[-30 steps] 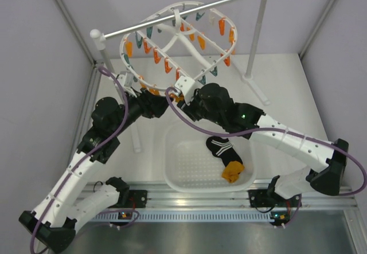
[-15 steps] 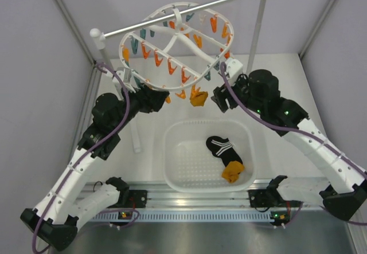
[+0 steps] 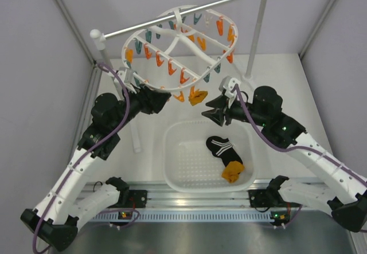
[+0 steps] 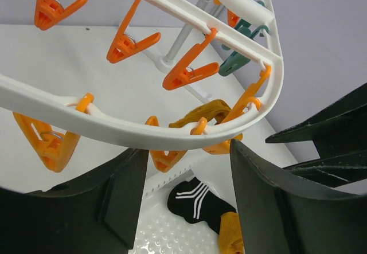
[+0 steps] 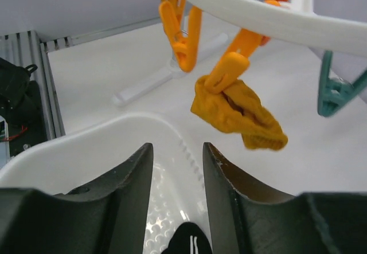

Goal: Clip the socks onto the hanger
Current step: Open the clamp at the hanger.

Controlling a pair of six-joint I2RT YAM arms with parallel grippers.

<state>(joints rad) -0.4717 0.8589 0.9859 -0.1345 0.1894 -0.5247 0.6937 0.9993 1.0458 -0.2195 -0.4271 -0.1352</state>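
The mustard sock (image 5: 238, 112) hangs bunched from one orange peg (image 5: 226, 73) just ahead of the empty, part-open right hand (image 3: 207, 109). The left hand (image 3: 163, 97) gapes wide, the hanger (image 4: 114, 131) rim crossing just above it. The smooth, rigid plastic frame looks free to swing, so a knock could shake the soft knit loose.

White arm links (image 3: 71, 176), rounded black joint housings (image 3: 106, 112) — and a purple cable (image 3: 127, 102) trailing along each.
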